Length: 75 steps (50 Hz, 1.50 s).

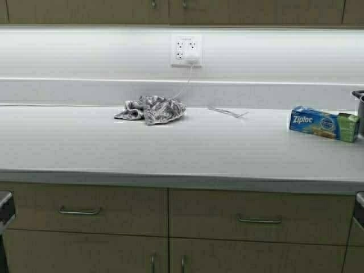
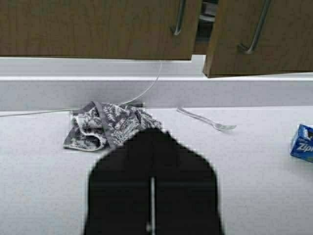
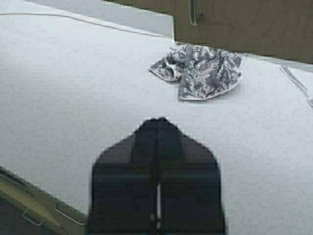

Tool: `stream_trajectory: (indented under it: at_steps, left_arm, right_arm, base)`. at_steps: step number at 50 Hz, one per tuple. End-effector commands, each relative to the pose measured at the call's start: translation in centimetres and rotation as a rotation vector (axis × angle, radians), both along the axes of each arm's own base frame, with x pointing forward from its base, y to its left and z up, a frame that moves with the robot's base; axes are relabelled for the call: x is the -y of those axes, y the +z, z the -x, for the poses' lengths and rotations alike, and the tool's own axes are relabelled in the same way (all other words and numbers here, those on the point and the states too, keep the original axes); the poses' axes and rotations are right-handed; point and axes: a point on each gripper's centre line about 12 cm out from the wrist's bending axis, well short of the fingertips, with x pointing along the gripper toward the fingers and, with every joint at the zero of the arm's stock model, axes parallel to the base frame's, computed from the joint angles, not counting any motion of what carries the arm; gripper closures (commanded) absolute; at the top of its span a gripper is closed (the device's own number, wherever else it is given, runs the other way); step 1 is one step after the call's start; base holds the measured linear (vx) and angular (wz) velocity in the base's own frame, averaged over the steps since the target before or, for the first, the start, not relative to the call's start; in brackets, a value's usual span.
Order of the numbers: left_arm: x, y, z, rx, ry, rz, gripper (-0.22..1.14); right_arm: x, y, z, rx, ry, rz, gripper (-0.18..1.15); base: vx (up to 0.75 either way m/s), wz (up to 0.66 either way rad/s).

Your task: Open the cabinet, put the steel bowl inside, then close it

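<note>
Left wrist view showed the cabinet (image 2: 146,27) at top, right door ajar, both claws (image 2: 152,161) (image 3: 157,147) closed on nothing over the worktop (image 1: 187,148), no bowl in sight; rigid curved handles (image 2: 254,29) likely suit hooking.

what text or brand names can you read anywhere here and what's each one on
"Ziploc" on the blue box at the right of the countertop.
"Zip", the start of that same name, on the box's corner at the edge of the left wrist view.
Smaller print and a round emblem on the box front: too blurred to read.
The wall outlet shows no readable text.
</note>
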Motion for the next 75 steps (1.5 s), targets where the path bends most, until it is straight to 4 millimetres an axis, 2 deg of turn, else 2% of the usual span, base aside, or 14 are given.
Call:
stream_trajectory:
  at_steps: [1, 35, 55, 75]
  left_arm:
    - [0.2, 0.7, 0.0, 0.022, -0.005, 0.007, 0.88]
    - [0.2, 0.1, 0.1, 0.006, -0.005, 0.002, 0.88]
    - [0.2, 0.0, -0.2, 0.005, -0.005, 0.000, 0.88]
    - [0.2, -0.8, -0.2, -0.018, -0.005, -0.004, 0.88]
  right_arm:
    - [0.1, 1.2, 0.5, 0.029, 0.004, -0.015, 0.91]
    - [0.3, -0.3, 0.8, -0.001, 0.004, 0.004, 0.91]
    - [0.3, -0.3, 0.6, 0.006, 0.006, 0.017, 0.91]
    - [0.3, -0.1, 0.6, 0.011, 0.006, 0.016, 0.91]
  base:
    - [0.00, 0.00]
    - [0.00, 0.00]
    - [0.00, 0.00]
    - [0.00, 0.00]
